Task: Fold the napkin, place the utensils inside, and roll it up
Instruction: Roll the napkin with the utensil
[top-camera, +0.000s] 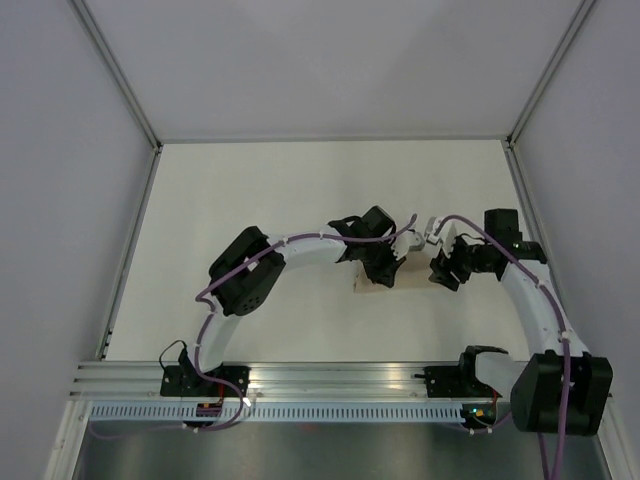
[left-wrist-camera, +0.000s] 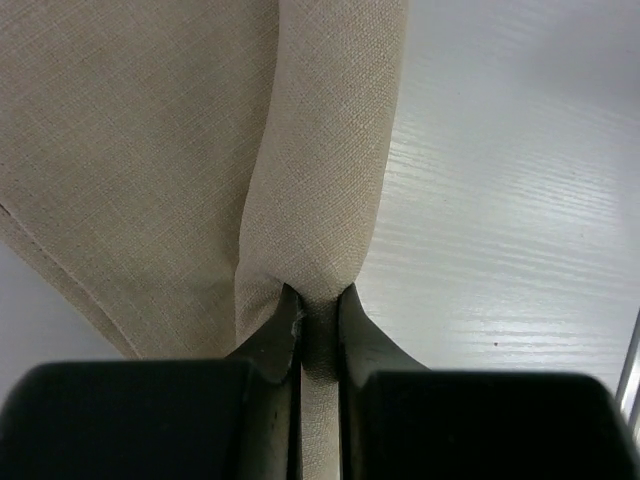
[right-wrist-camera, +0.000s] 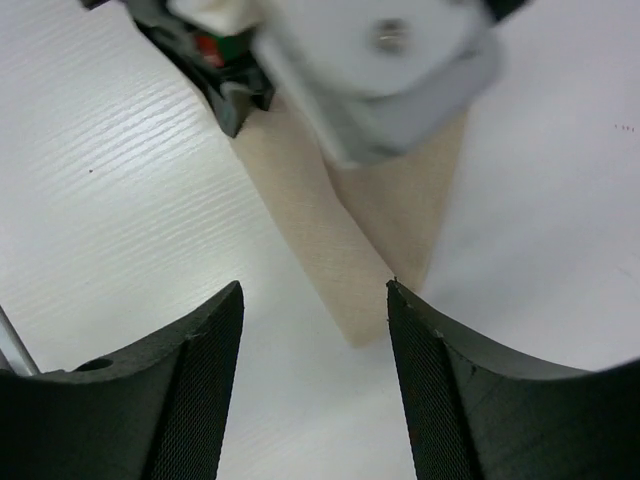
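The beige napkin lies mid-table as a narrow rolled or folded strip. My left gripper sits on top of it and is shut on a rolled ridge of the cloth. In the left wrist view that ridge of the napkin is pinched between the left gripper's black fingers. My right gripper stands just right of the strip, open. In the right wrist view the napkin's end lies ahead of the right gripper, nothing between its pads. The utensils are out of view.
The white table is walled by grey panels on three sides. An aluminium rail with both arm bases runs along the near edge. The left arm's wrist housing hangs close in front of the right gripper.
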